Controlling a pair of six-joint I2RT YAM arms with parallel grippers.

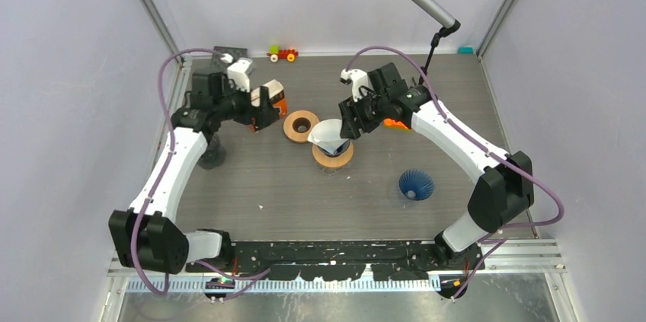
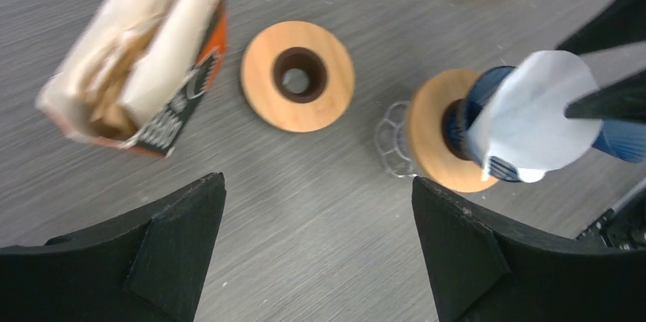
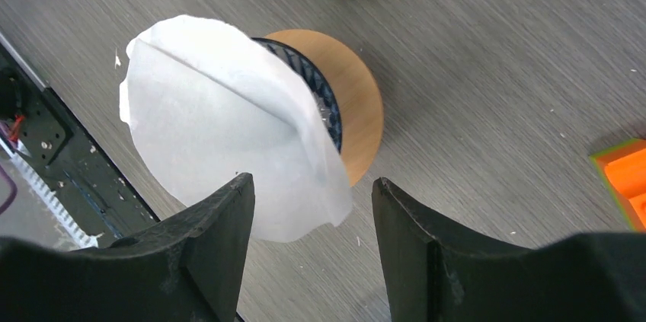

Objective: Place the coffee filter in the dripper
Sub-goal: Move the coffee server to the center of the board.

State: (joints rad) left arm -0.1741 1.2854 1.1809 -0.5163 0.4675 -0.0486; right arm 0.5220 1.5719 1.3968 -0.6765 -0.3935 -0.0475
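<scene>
Coffee filter [image 3: 228, 132] leans tilted over the dark ribbed dripper [image 3: 324, 94], which sits in a wooden ring [image 3: 362, 109]. The paper hides most of the dripper's mouth, so its seating cannot be judged. The right gripper [image 3: 312, 192] straddles the filter's lower edge, jaws partly apart, with bare table [image 3: 495, 71] showing beside one finger. The left gripper [image 2: 320, 192] hangs wide and empty above open tabletop, near a second wooden ring [image 2: 259, 78] and a filter bag [image 2: 137, 48] cut off by the frame's top edge.

Two wooden rings [image 2: 298, 75], three drippers [image 1: 416, 184], one filter [image 3: 221, 147].
</scene>
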